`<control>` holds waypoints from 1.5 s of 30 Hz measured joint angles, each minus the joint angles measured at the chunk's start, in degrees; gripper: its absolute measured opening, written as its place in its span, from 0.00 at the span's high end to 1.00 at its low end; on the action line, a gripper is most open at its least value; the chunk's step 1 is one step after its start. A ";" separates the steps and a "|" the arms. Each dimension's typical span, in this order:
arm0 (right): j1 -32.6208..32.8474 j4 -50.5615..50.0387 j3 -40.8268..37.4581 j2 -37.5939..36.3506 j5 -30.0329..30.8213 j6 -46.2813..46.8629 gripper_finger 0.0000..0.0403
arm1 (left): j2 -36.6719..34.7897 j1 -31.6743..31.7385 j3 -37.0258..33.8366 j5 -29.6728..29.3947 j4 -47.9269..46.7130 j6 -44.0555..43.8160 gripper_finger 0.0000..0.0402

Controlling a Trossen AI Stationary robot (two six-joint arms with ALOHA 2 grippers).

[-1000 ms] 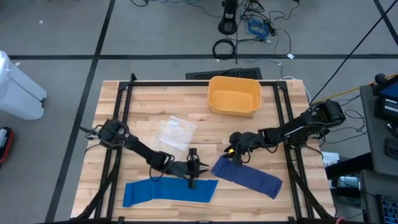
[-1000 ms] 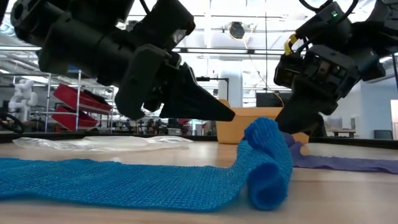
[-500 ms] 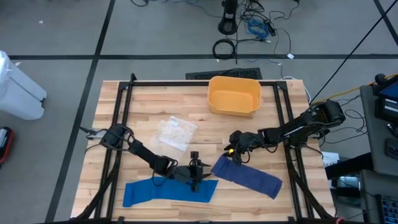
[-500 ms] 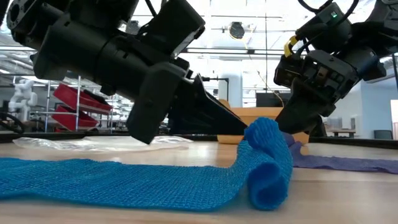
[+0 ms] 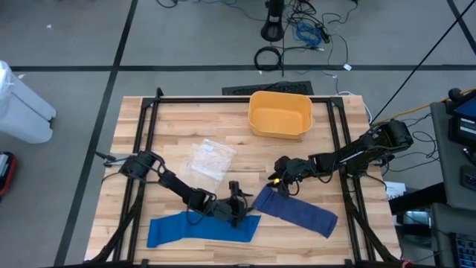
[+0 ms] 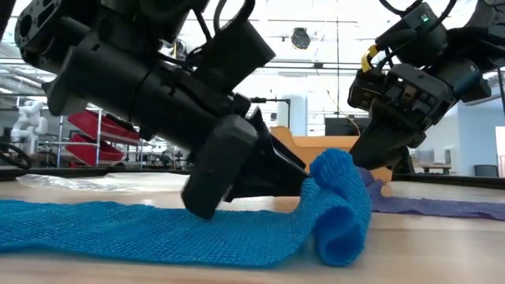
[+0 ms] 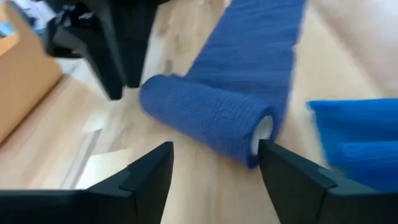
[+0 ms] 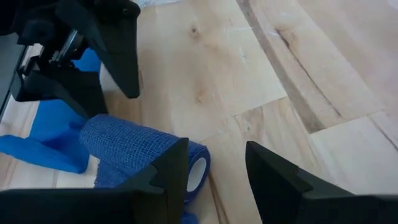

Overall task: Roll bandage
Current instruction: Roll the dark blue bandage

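A bright blue bandage [image 5: 201, 228] lies flat near the table's near edge, its right end curled into a loose roll [image 6: 341, 211]. My left gripper [image 5: 238, 208] hangs open and low behind that end. In the left wrist view its fingers frame a dark blue bandage [image 5: 297, 212], which lies to the right with its left end rolled up [image 7: 205, 121]. My right gripper [image 5: 282, 186] stands open at the far end of that roll [image 8: 143, 149]. My left gripper has its fingers behind the bright blue bandage's curl; I cannot tell whether they touch it. My right gripper has its fingers [image 7: 118, 74] beside the dark blue roll's far end [image 7: 146, 96]; whether they touch it cannot be told.
An orange bin [image 5: 280, 114] stands at the far middle of the table. A clear plastic bag [image 5: 210, 158] lies left of centre. Black frame rails [image 5: 149, 141] run along the table's left, right and far sides.
My left gripper has opened partway. It has also sunk and gone a little toward the near edge and the right, down behind the bright blue bandage's curled end. Both bandages lie as before.
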 joint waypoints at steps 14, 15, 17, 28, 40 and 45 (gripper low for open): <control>0.00 0.71 0.00 0.00 0.80 -0.83 0.64 | 0.14 3.40 0.22 3.15 0.31 -3.08 0.50; 0.00 0.91 0.00 0.00 0.80 -0.83 0.64 | 0.14 3.72 0.21 3.63 0.33 -3.08 0.50; 0.00 1.39 0.00 0.00 0.80 -0.83 0.64 | 0.14 4.42 0.22 4.96 0.33 -3.09 0.50; 0.00 1.86 0.00 0.00 0.82 -0.83 0.64 | 0.14 6.89 1.15 12.20 0.34 -3.05 0.68; 0.86 3.72 -0.04 -0.02 2.09 -1.92 0.64 | 4.44 8.94 4.79 18.02 0.96 -3.12 0.98; 0.96 5.80 -0.05 -2.02 2.11 -4.80 0.64 | -1.37 7.95 4.42 13.03 -9.03 -1.90 0.98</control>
